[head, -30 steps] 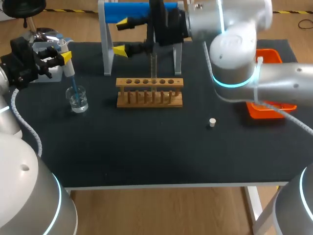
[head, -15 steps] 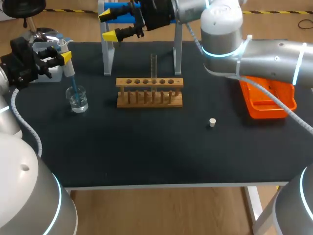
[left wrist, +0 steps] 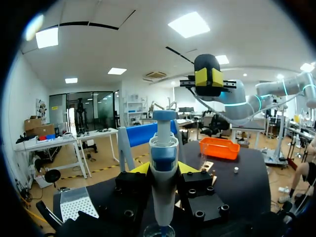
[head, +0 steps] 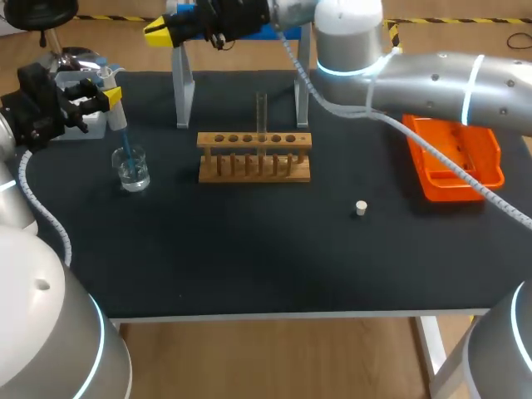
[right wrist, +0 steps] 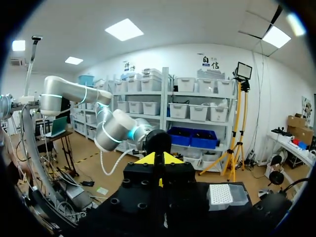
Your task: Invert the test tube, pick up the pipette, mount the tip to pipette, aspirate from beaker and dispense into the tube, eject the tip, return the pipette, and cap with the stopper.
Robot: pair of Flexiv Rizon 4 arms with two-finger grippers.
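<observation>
— Which step is running here?

— Aspirating, I'd judge. The left gripper (head: 106, 98) is clamping the pipette (head: 116, 116) from both sides and holding it over the beaker (head: 133, 170). The blue tip is dipping down into the liquid.

— And the tube?

— The test tube (head: 261, 116) is standing upright in a hole of the wooden rack (head: 254, 166) at mid-table, well apart from the beaker. So the inverting and the tip mounting are looking done to me.

— What is the right arm doing?

— The right gripper (head: 162, 32) is hanging high past the table's far edge, by the blue-topped stand (head: 182, 83), and is carrying nothing. Its yellow tips seem to be pressing together, though from these angles I am not swearing to it.

— What is the next move asking for?

— Bringing the closed right gripper over to the top of the pipette to press its plunger, while the left is keeping the pipette still with its tip in the beaker. The narrow mouth of the tube is calling for careful lining-up before dispensing.

— And the stopper?

— The stopper (head: 361, 208) is lying on the table between the rack and the orange tray (head: 453, 162), touching neither. It is waiting for the last step.
</observation>
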